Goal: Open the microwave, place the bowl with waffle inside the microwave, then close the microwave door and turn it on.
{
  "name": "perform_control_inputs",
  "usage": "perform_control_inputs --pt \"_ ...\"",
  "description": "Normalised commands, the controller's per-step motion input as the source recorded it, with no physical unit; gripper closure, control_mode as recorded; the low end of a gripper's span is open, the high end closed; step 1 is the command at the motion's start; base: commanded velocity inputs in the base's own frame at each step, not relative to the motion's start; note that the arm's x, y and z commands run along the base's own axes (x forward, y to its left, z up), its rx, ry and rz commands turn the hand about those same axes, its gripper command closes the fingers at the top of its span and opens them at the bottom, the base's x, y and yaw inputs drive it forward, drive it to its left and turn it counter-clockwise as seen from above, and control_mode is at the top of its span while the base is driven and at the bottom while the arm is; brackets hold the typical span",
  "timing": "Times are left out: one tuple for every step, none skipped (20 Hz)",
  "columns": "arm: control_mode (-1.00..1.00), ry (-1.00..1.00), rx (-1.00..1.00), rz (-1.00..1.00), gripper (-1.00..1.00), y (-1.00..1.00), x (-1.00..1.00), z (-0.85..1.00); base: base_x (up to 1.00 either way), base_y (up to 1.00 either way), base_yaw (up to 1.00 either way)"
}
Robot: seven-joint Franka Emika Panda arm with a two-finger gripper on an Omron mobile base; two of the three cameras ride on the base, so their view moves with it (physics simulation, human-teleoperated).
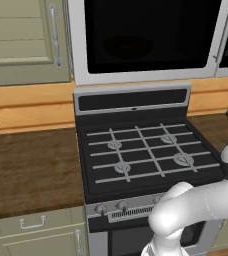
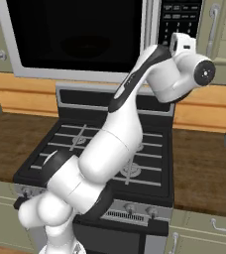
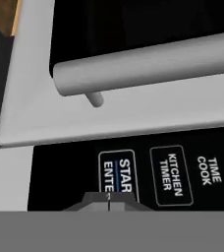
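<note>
The microwave (image 1: 146,40) hangs above the stove (image 1: 146,150), its door (image 2: 75,39) closed flat against the front. Through the black glass a faint round shape of the bowl (image 1: 127,47) shows inside, near the middle; no detail can be made out. The bar handle (image 3: 148,66) runs along the door's edge beside the black button panel (image 2: 181,22). The arm reaches up to that panel. In the hand view the gripper (image 3: 108,199) is clenched, fingertips together with nothing between them, pressed at the lower edge of the START/ENTER button (image 3: 118,172); KITCHEN TIMER (image 3: 170,174) sits just beside it.
</note>
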Motion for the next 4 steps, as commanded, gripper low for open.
perform_control_inputs --pt "-1.00 0.04 -0.09 0.00 1.00 0.56 0.91 -0.35 0.00 0.00 0.00" --pt "-1.00 0.03 -0.13 0.00 1.00 0.69 0.84 -0.43 0.00 0.00 0.00" --pt "-1.00 0.02 -0.16 0.00 1.00 0.80 0.79 -0.51 0.00 0.00 0.00" --pt "-1.00 0.00 -0.19 0.00 1.00 0.90 0.69 -0.59 0.00 0.00 0.00"
